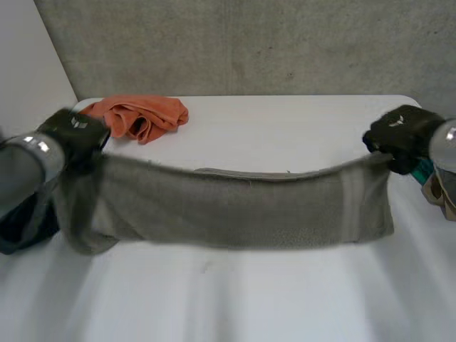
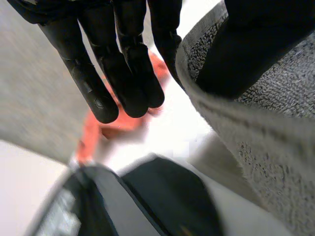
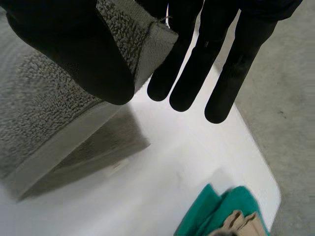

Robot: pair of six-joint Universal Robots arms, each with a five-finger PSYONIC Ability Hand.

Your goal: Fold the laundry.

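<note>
Grey towel (image 1: 235,206) hangs stretched between both hands over the desk (image 1: 285,128) middle.
Left hand (image 1: 75,135) and right hand (image 1: 399,135) each pinch a top corner under the thumb; such shallow pinches could slip, dropping one end crooked.

Grey towel (image 1: 235,206), outstretched, apparently doubled lengthwise.

L hand (image 1: 75,132) & R hand (image 1: 399,135) both raised, wide apart, each thumb-pinching grey towel (image 1: 235,206) corner

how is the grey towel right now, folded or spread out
Spread out: the grey towel hangs stretched lengthwise between the left hand and the right hand, each pinching one end, its middle sagging.
</note>
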